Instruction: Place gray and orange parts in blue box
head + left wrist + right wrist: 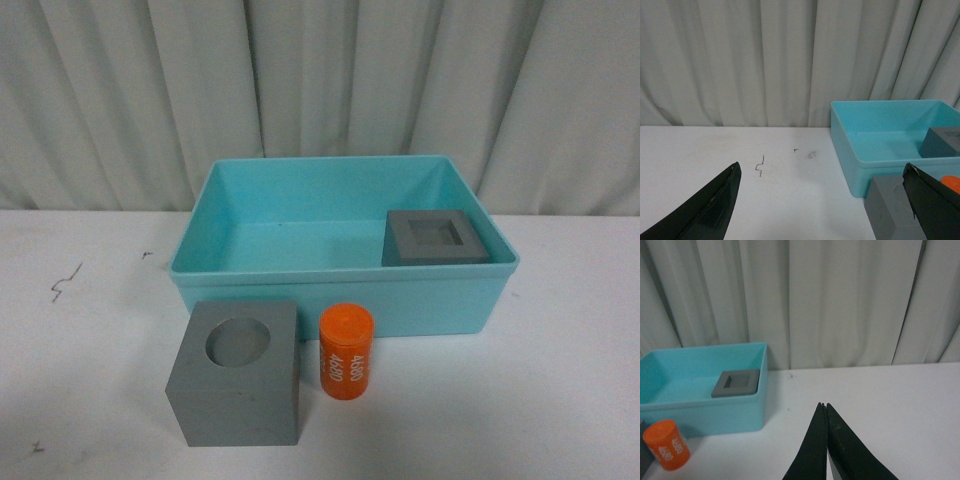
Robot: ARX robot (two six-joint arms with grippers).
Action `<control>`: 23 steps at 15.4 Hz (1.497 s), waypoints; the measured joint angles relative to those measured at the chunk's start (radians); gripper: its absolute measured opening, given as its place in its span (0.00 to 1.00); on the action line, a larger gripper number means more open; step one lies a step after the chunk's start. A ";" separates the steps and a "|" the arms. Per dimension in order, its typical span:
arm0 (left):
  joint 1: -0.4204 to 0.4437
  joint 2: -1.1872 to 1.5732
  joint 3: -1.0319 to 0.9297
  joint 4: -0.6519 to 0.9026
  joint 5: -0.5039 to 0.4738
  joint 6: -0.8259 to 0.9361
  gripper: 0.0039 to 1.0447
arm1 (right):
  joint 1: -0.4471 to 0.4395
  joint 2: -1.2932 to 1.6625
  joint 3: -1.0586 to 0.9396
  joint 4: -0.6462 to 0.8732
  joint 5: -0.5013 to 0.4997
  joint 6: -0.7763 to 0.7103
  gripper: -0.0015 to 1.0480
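The blue box stands at the middle of the white table. Inside it, at the right, lies a gray cube with a square recess. In front of the box sit a gray cube with a round recess and, beside it on the right, an upright orange cylinder with white numbers. Neither arm appears in the front view. My left gripper is open over bare table, its right finger near the round-recess cube. My right gripper is shut and empty, to the right of the blue box and cylinder.
A pale pleated curtain hangs behind the table. Small dark scribble marks lie on the tabletop left of the box. White table surface stretches on both sides of the box.
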 joint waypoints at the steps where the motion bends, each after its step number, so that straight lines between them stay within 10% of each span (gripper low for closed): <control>1: 0.000 0.000 0.000 0.001 -0.001 0.000 0.94 | 0.000 0.001 -0.003 -0.028 0.000 0.000 0.02; 4: 0.000 0.000 0.000 0.000 0.000 0.000 0.94 | 0.000 0.001 -0.003 -0.019 0.000 0.000 0.09; 11: 0.000 0.000 0.000 0.000 0.000 0.000 0.94 | 0.000 0.001 -0.003 -0.019 0.000 0.000 0.95; 13: 0.005 0.262 0.187 -0.363 0.026 -0.148 0.94 | 0.000 0.001 -0.003 -0.018 0.000 0.000 0.94; 23: -0.405 1.281 0.544 0.157 -0.069 -0.317 0.94 | 0.000 0.001 -0.003 -0.019 0.000 -0.001 0.94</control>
